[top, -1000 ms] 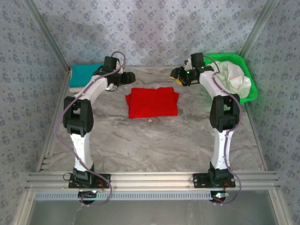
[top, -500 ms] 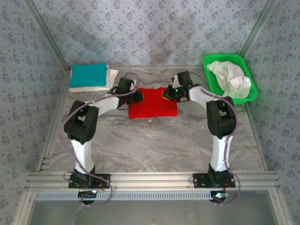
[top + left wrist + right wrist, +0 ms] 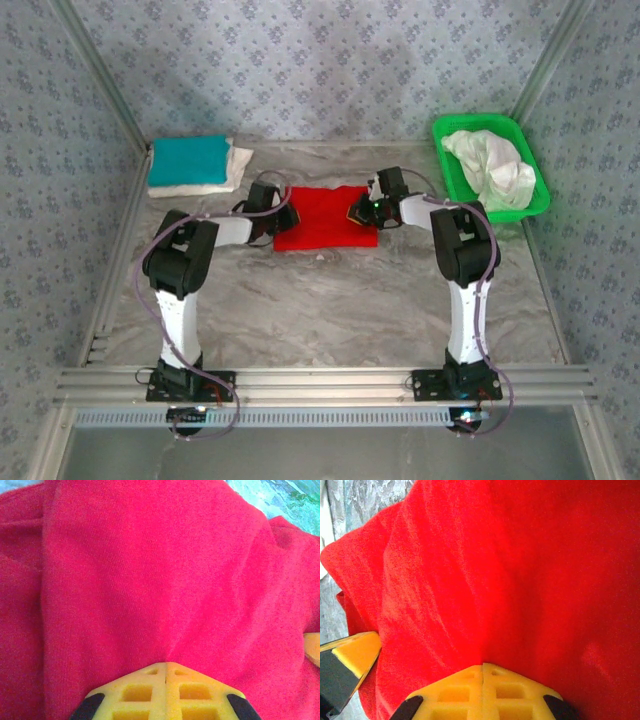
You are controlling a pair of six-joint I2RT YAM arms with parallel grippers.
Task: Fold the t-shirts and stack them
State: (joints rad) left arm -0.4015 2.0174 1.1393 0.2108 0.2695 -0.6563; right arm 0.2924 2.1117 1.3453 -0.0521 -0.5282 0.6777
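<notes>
Top external | red t-shirt [image 3: 325, 215] mid-table, long axis left-right, between my arms | left gripper [image 3: 288, 215] closed on its left edge, right gripper [image 3: 358, 213] on its right edge, cloth apparently pinched | teal t-shirt [image 3: 188, 158] stack far-left, left arm nearer

Red tee [image 3: 325, 218] folded, ctr; teal tee [image 3: 188, 158] atop white tee [image 3: 233, 170], far-left; white cloth [image 3: 495, 165], prob. tees, crumpled far-right.
</notes>
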